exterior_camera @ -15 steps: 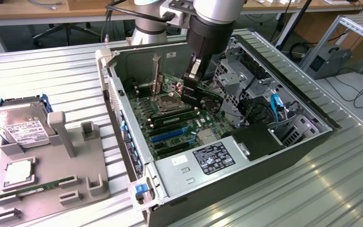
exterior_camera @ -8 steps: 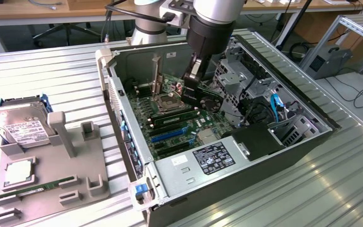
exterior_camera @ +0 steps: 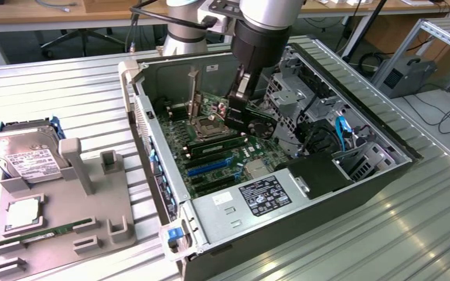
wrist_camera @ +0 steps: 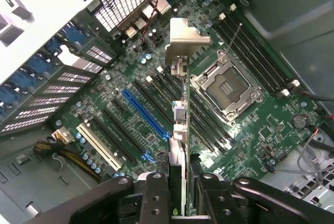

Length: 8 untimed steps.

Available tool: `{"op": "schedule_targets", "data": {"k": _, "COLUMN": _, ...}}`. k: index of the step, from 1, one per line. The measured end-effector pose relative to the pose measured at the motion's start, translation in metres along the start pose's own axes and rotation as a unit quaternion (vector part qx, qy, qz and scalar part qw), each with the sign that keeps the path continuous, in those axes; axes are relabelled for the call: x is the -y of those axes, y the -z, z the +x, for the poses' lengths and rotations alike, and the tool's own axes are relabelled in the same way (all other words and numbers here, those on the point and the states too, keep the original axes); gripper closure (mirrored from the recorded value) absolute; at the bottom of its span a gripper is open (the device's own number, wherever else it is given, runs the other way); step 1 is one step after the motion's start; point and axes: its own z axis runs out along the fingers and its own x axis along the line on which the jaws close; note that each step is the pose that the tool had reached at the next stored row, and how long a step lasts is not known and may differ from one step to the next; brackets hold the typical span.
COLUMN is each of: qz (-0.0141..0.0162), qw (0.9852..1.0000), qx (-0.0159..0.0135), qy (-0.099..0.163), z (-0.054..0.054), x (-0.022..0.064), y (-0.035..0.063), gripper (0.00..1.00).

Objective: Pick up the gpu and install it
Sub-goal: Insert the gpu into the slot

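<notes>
The two fingers point(wrist_camera: 156, 192) of the gripper point(wrist_camera: 181, 182) are closed on the gpu point(wrist_camera: 180, 114), one against each flat face at its near end. The card runs edge-on away from them, and its silvery bracket point(wrist_camera: 188, 38) is at the far end. It hangs inside the open computer case point(exterior_camera: 381, 175), which stands mid-counter point(exterior_camera: 68, 88). Below it is the green motherboard point(wrist_camera: 250, 130), and the card is turned at an angle across the black slots between the blue slot point(wrist_camera: 146, 117) and the processor socket point(wrist_camera: 227, 88). I cannot tell whether its lower edge touches a slot. A hard drive point(exterior_camera: 21, 152) rests on a grey holder point(exterior_camera: 77, 205) near the counter's edge at the exterior view's left.
</notes>
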Motion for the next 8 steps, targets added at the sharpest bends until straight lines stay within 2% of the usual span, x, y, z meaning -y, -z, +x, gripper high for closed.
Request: {"op": "schedule_targets", "data": {"k": 8, "qz": -0.0004, "qw": 0.9999, "qx": -0.0004, "qy": 0.015, "z": 0.0000, "x": 0.0000, "y": -0.0003, "gripper": 0.74}}
